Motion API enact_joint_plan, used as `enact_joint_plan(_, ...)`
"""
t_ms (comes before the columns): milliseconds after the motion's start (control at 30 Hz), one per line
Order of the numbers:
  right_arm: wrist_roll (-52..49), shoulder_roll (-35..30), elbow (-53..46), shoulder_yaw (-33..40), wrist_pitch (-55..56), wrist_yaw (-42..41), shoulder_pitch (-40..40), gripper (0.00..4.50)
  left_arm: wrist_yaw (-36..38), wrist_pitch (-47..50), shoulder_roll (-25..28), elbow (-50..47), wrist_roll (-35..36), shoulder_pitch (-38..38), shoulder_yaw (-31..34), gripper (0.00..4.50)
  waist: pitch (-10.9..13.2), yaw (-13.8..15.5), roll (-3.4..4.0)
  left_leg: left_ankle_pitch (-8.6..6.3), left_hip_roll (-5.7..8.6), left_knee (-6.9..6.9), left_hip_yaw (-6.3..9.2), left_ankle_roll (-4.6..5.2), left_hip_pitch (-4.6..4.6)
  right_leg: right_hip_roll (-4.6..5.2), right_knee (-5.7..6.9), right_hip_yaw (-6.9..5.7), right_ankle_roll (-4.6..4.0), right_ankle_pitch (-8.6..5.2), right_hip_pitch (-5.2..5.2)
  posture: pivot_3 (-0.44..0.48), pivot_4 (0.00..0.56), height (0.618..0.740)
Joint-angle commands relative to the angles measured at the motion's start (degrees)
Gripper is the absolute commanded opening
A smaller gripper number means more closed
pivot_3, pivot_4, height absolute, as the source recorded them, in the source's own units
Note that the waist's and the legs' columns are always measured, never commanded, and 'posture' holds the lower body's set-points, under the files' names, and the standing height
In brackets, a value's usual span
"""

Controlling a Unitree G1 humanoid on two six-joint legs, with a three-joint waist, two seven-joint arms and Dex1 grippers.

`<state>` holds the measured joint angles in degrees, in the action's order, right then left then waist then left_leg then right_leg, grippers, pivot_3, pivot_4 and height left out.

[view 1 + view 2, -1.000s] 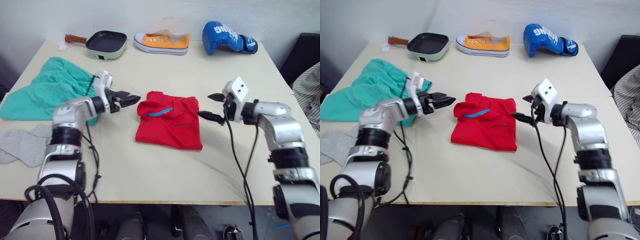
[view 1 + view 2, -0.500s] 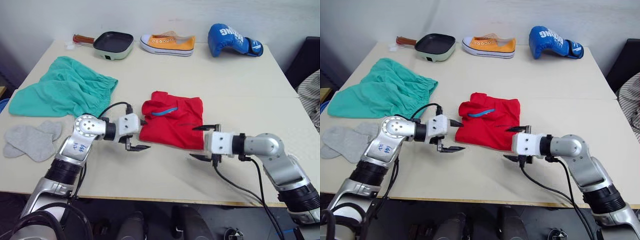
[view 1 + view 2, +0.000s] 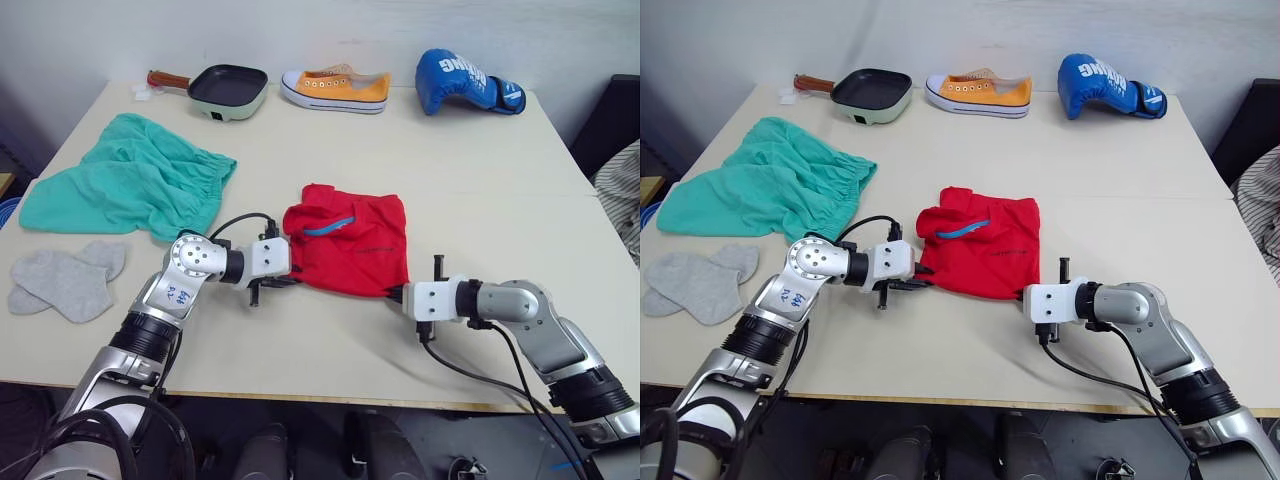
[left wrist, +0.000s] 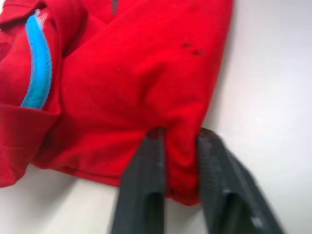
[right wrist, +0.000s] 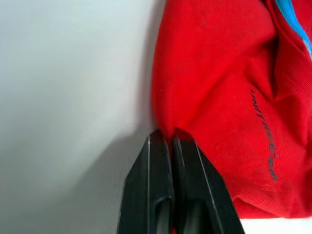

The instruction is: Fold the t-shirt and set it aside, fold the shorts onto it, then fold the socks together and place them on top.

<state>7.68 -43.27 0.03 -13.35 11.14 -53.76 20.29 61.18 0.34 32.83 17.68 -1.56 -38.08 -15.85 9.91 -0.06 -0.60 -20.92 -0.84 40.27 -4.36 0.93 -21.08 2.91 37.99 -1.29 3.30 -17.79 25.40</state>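
Fingers [image 4: 146, 161] — both pairs — on t-shirt [image 3: 350, 245]

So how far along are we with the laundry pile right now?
The t-shirt already lies folded into a compact rectangle at mid-table. In hand: the left gripper and right gripper are each shut on one of its near corners, apparently ready to move it aside. Still left: the shorts lie unfolded at the far left, and the socks lie flat, overlapping but not folded.

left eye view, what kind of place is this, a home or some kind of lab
Probably a robot test setup, not a home: a plain beige table against a bare wall holds unrelated props, a small frying pan, one orange sneaker and a blue boxing glove, beside laundry such as the t-shirt.
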Motion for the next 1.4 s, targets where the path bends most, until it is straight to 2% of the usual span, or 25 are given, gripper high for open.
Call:
enact_joint_plan(33, -2.7, -1.4, -2.7, 2.2, 0.1, -1.3, -1.6, 0.0, 6.4, 4.0, 1.5, -4.8, 5.4, 0.5, 1.5, 0.04, 0.0, 0.0, 0.0, 0.0, 0.0, -0.01, 0.0, 0.0, -0.01, 0.0, 0.0, 0.0, 0.0, 0.0, 0.0, 0.0, 0.15, 0.74)
enact_joint_plan(233, -13.0, -6.2, -14.3, 4.2, -2.6, -8.9, -10.6, 0.0, 16.7, 13.7, 11.2, -21.1, 12.9, 10.2, 2.1, 0.04, 0.0, -0.3, 0.02, 0.0, -0.07, -0.24, 0.06, -0.01, -0.02, -0.06, -0.02, 0.0, -0.01, -0.01, 0.02, 0.0, 0.15, 0.74)
enact_joint_plan(367, -14.7, -7.6, -19.5, 5.8, -5.7, -7.9, -17.4, 0.0, 10.7, 12.7, 12.2, -25.2, 9.2, 15.2, 2.4, 0.04, 0.0, 0.1, 0.01, -0.03, -0.06, -0.17, 0.07, 0.01, 0.03, 0.0, -0.13, 0.01, -0.03, -0.02, -0.03, 0.0, 0.15, 0.74)
enact_joint_plan(500, -13.6, -7.1, -21.0, 5.6, -6.8, -6.3, -21.2, 0.0, 8.2, 13.8, 12.5, -29.6, 9.1, 19.4, 2.7, 0.04, 0.0, 0.2, 0.01, -0.03, 0.03, -0.11, 0.11, 0.07, 0.2, 0.09, -0.15, 0.0, -0.02, -0.01, -0.27, 0.0, 0.15, 0.74)
enact_joint_plan(533, -14.1, -7.2, -21.5, 5.6, -7.9, -6.3, -21.8, 0.23, 7.7, 14.2, 12.5, -30.2, 9.3, 19.8, 2.9, 0.02, 0.0, 0.2, 0.01, -0.05, 0.03, -0.13, 0.11, 0.1, 0.27, 0.1, -0.15, 0.01, -0.02, -0.01, -0.32, 0.0, 0.15, 0.74)
enact_joint_plan(600, -15.1, -7.4, -22.8, 6.0, -9.9, -6.3, -22.8, 0.69, 6.9, 14.8, 12.5, -30.8, 9.5, 20.3, 3.4, 0.56, 0.0, 0.1, 0.0, -0.06, 0.03, -0.24, 0.11, 0.1, 0.5, 0.08, -0.22, 0.01, -0.02, -0.02, -0.55, 0.0, 0.15, 0.74)
enact_joint_plan(700, -16.5, -7.7, -24.6, 7.2, -11.4, -6.8, -24.0, 1.71, 7.1, 14.7, 13.4, -31.3, 9.7, 21.0, 3.4, 1.4, 0.0, 0.0, 0.0, -0.08, 0.02, -0.35, 0.11, 0.1, 0.84, 0.07, -0.28, 0.0, -0.06, -0.04, -0.9, 0.0, 0.15, 0.74)
enact_joint_plan(733, -21.6, -8.8, -26.5, 10.0, -14.5, -8.5, -26.1, 2.04, 8.2, 17.0, 14.6, -32.3, 12.4, 22.0, 5.3, 1.69, 0.0, 0.0, 0.01, -0.08, 0.02, -0.35, 0.11, 0.1, 0.84, 0.08, -0.28, 0.0, -0.06, -0.04, -0.9, 0.0, 0.15, 0.74)
enact_joint_plan(767, -28.9, -9.7, -28.7, 13.8, -18.5, -10.3, -27.9, 2.05, 9.8, 20.6, 15.8, -33.4, 16.7, 22.8, 8.0, 1.99, 0.0, 0.0, 0.02, -0.08, 0.02, -0.34, 0.11, 0.1, 0.82, 0.08, -0.27, 0.01, -0.06, -0.04, -0.88, 0.0, 0.15, 0.74)
enact_joint_plan(833, -40.4, -10.5, -31.3, 20.2, -25.5, -11.2, -28.8, 2.05, 11.6, 26.8, 17.2, -33.9, 23.4, 22.8, 12.4, 1.99, 0.0, 0.0, -0.01, -0.11, -0.01, -0.39, 0.14, 0.1, 0.81, 0.08, -0.28, 0.0, -0.06, -0.04, -0.87, 0.0, 0.15, 0.74)
enact_joint_plan(867, -43.3, -10.1, -31.6, 21.7, -27.8, -10.1, -27.8, 1.87, 12.0, 29.2, 17.4, -33.3, 26.0, 22.1, 13.9, 2.03, 0.0, 0.0, -0.03, -0.11, -0.03, -0.37, 0.19, 0.1, 0.81, 0.08, -0.28, -0.04, -0.06, -0.04, -0.91, 0.0, 0.15, 0.74)
enact_joint_plan(967, -46.7, -9.1, -31.9, 21.6, -32.8, -7.5, -24.4, 0.99, 13.0, 34.5, 16.6, -31.3, 32.3, 19.1, 16.8, 1.37, 0.0, -0.1, -0.04, -0.11, -0.02, -0.32, 0.28, 0.09, 0.91, 0.12, -0.33, -0.09, -0.06, -0.04, -1.05, 0.0, 0.15, 0.74)
enact_joint_plan(1033, -44.5, -7.7, -31.3, 18.2, -33.6, -6.2, -22.2, 0.29, 12.2, 37.5, 15.1, -29.2, 34.3, 15.9, 16.5, 0.75, 0.0, 0.0, -0.04, -0.11, -0.02, -0.33, 0.31, 0.07, 0.91, 0.12, -0.33, -0.12, -0.09, -0.06, -1.05, 0.0, 0.15, 0.74)
enact_joint_plan(1067, -41.5, -6.9, -30.2, 15.7, -33.2, -5.2, -21.0, 0.0, 11.5, 37.2, 13.9, -28.0, 33.4, 14.2, 15.2, 0.38, 0.0, 0.1, -0.04, -0.1, 0.0, -0.33, 0.4, 0.06, 0.88, 0.11, -0.33, -0.12, -0.1, -0.06, -1.05, 0.0, 0.15, 0.74)
enact_joint_plan(1100, -38.8, -6.2, -29.0, 13.7, -32.6, -4.5, -20.0, 0.0, 11.0, 36.6, 12.9, -26.8, 31.8, 12.8, 13.5, 0.04, 0.0, 0.2, -0.04, -0.1, 0.01, -0.33, 0.47, 0.05, 0.83, 0.1, -0.36, -0.12, -0.1, -0.06, -1.03, 0.0, 0.15, 0.74)
enact_joint_plan(1233, -27.4, -2.3, -21.2, 6.1, -29.2, -0.2, -15.4, 0.0, 11.3, 30.8, 9.5, -22.7, 22.6, 9.3, 2.9, 0.04, 0.0, 0.0, -0.04, -0.1, 0.13, -0.32, 0.43, 0.06, 0.75, 0.08, -0.4, -0.06, -0.09, -0.06, -1.0, 0.0, 0.15, 0.74)
enact_joint_plan(1400, -19.5, -0.9, -16.2, 2.2, -25.8, 1.2, -13.3, 0.0, 8.9, 24.8, 6.5, -14.7, 11.7, 5.4, -5.8, 0.04, 0.0, 0.0, -0.05, -0.1, 0.11, -0.29, 0.38, 0.06, 0.68, -0.03, -0.35, 0.01, -0.09, -0.06, -0.87, 0.0, 0.15, 0.74)
